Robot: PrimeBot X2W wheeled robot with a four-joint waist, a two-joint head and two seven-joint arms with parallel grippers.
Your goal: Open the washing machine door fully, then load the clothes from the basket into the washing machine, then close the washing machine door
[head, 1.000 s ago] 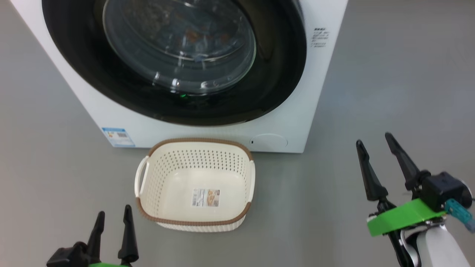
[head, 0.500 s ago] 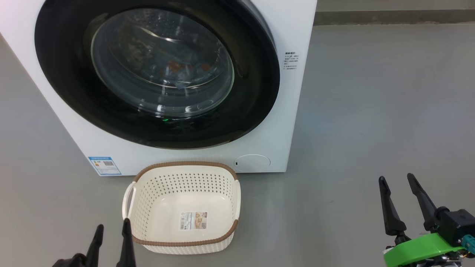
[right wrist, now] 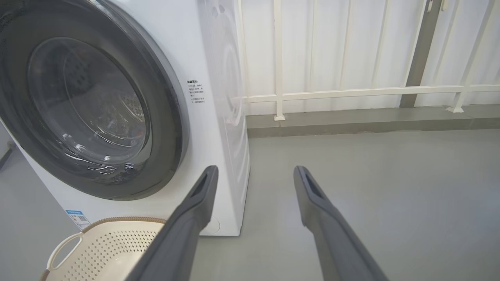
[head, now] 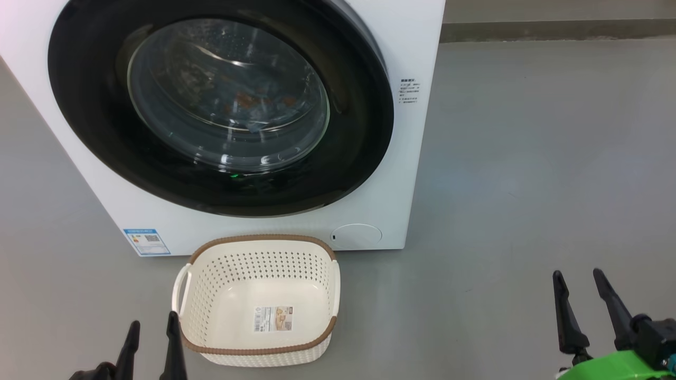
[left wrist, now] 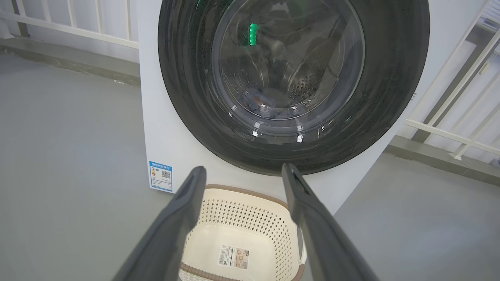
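If it is unlatched, the washing machine door (head: 222,105) could swing open. Left gripper (head: 153,319) and right gripper (head: 576,272) hang spread and empty before it.

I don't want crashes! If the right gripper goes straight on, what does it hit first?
Probably nothing soon: the right gripper points past the washing machine, over bare floor, toward the white railing. Depth is unclear.

The basket (head: 259,264) sits empty on the floor (head: 528,158) just ahead of my left hand (head: 153,320). Beyond it the washing machine (head: 406,47) has its glossy black door (head: 84,132) shut, clothes (head: 253,100) dimly visible behind the glass (head: 174,79).
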